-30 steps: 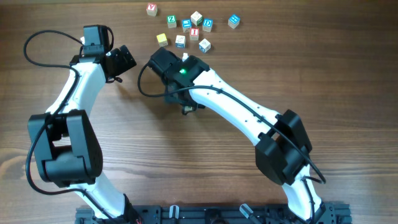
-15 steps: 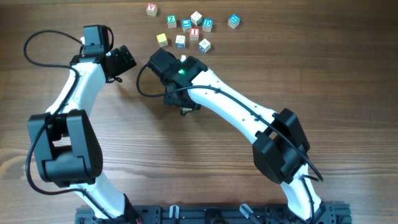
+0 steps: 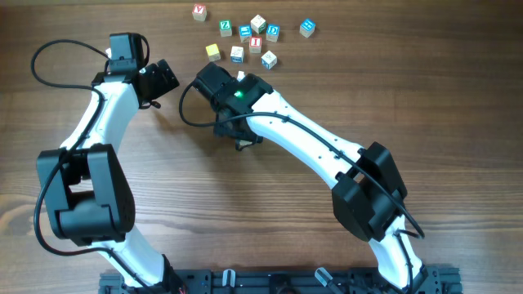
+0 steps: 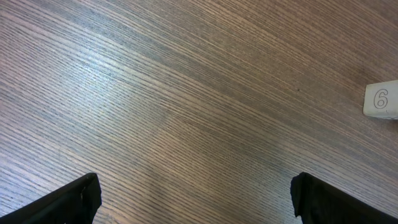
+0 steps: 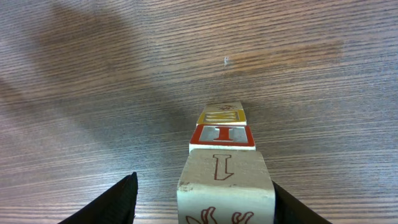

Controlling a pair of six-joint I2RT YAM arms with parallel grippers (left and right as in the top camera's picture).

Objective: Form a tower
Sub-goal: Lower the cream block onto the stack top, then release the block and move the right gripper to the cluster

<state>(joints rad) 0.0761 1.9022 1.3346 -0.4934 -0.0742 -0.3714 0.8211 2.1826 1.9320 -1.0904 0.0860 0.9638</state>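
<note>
Beneath our right gripper [image 5: 204, 186]: the tower [image 5: 224, 165].
Light, rigid, tippy, we judge; pinch opposite flat faces. It sits half-spread, hold unclear; left gripper [image 4: 194, 186] fully spread, empty.

The wooden table [image 3: 458, 98] holds 10 loose cubes scattered near the top edge. A red-lettered cube [image 3: 199, 11] sits furthest left, a blue cube [image 3: 307, 28] furthest right and a yellow cube [image 3: 213, 51] lower left. In the left wrist view, a white cube marked 6 [image 4: 380, 99] lies alone.
</note>
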